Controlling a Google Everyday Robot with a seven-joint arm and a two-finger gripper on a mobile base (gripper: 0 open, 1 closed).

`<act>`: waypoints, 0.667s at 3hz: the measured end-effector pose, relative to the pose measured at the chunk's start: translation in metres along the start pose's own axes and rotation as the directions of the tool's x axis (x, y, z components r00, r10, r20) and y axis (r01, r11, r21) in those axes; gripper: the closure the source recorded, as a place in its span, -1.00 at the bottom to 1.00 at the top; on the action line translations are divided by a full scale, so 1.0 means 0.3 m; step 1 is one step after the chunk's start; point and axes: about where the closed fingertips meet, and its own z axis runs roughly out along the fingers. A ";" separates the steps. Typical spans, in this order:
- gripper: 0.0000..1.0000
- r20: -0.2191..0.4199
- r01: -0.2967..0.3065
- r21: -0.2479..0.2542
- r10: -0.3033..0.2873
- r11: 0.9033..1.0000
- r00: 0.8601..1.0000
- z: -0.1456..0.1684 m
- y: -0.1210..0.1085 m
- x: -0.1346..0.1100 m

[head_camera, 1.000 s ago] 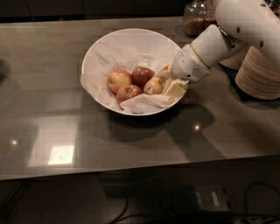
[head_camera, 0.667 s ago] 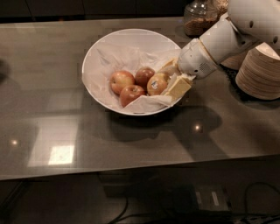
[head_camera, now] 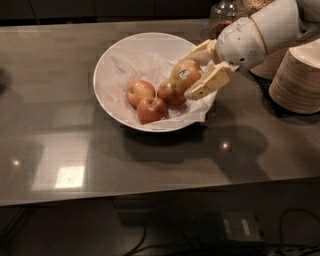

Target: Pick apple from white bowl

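The white bowl (head_camera: pixel 112 62) with crinkled paper lining sits on the grey table. My gripper (head_camera: pixel 192 75) reaches in from the upper right and is shut on the apple (head_camera: pixel 184 74), a red apple with a pale yellow-green patch and a small white sticker. The apple hangs between the beige fingers (head_camera: pixel 210 82) above the bowl's right side, lifted clear of the other fruit. A darker red apple (head_camera: pixel 170 93) and two red-orange apples (head_camera: pixel 140 92) (head_camera: pixel 152 110) lie in the bowl.
A stack of beige paper bowls (head_camera: pixel 297 75) stands at the right edge, close to the arm. A glass jar (head_camera: pixel 224 12) stands behind the arm at the back. The table's front edge runs across the lower part of the view.
My gripper has risen with the apple held in it, from down among the fruit to above the bowl's right side. The other apples have shifted a little to the right.
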 end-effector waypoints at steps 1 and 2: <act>1.00 0.124 0.036 -0.019 -0.034 0.999 0.992 -0.068 0.005 -0.056; 1.00 0.133 0.040 -0.015 -0.037 0.999 0.990 -0.065 -0.001 -0.069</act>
